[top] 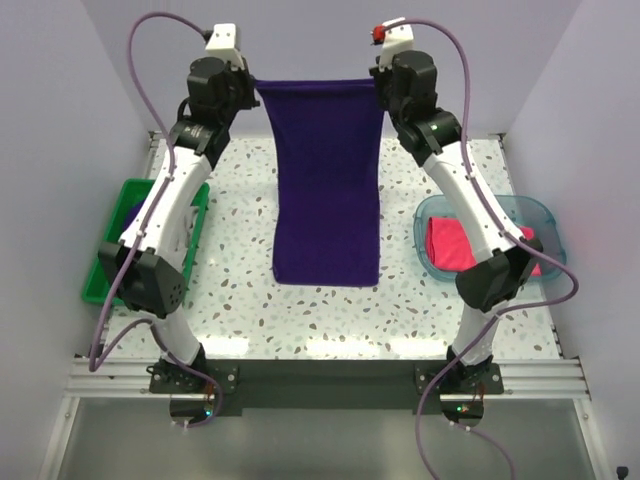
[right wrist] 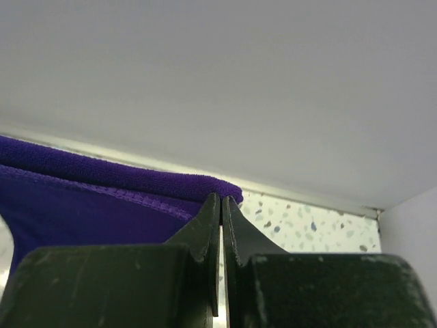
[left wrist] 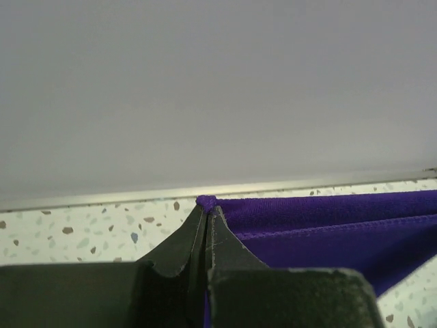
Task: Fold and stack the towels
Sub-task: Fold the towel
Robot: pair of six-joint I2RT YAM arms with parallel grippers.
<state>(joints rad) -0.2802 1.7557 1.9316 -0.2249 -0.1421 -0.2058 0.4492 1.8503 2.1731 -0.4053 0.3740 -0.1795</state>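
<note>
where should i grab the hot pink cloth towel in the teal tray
Probably its left edge, coming straight down from above: the hot pink cloth towel lies flat inside the translucent teal plastic tray, whose raised walls block a sideways approach, and the right arm crosses over the rest.

Purple towel [top: 327,180] hanging spread, pink towel [top: 452,245] folded, right side

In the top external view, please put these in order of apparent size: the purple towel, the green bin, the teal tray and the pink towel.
1. purple towel: clearly largest, though its far edge is lifted nearer the camera.
2. green bin and teal tray: they look alike and both are partly hidden, so unranked.
3. pink towel: smallest, inside the tray.
</note>
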